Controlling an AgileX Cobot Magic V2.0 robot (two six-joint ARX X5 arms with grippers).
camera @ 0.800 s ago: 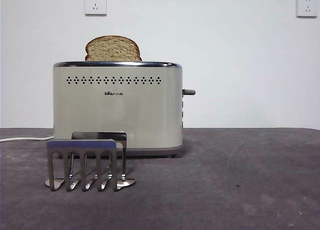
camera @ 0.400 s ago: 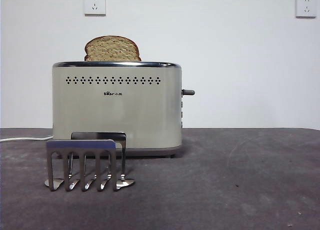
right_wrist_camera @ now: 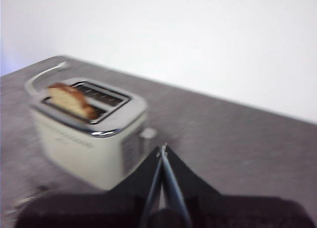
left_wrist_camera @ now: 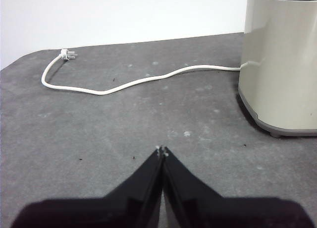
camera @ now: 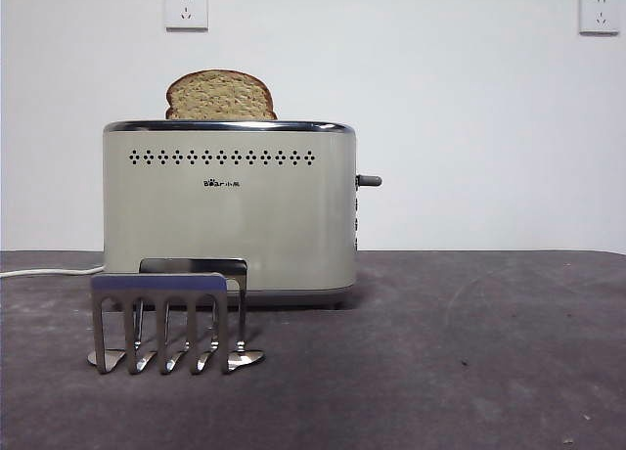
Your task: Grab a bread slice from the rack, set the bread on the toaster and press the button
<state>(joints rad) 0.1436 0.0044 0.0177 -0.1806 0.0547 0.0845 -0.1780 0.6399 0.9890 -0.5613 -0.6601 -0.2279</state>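
The slice of bread [camera: 219, 95] stands upright in the toaster's [camera: 230, 215] slot, its rounded top sticking out above the chrome rim. The steel rack [camera: 166, 318] stands empty in front of the toaster. The toaster's lever [camera: 369, 180] sticks out on its right side. My left gripper [left_wrist_camera: 162, 151] is shut and empty, low over the table beside the toaster [left_wrist_camera: 280, 64]. My right gripper [right_wrist_camera: 162, 149] is shut and empty, raised above and away from the toaster [right_wrist_camera: 86, 131]; the bread [right_wrist_camera: 70, 101] shows in its slot. Neither gripper shows in the front view.
A white power cord [left_wrist_camera: 124, 82] with its plug [left_wrist_camera: 66, 54] lies loose on the grey table to the left of the toaster. Two wall sockets [camera: 186, 8] sit on the white back wall.
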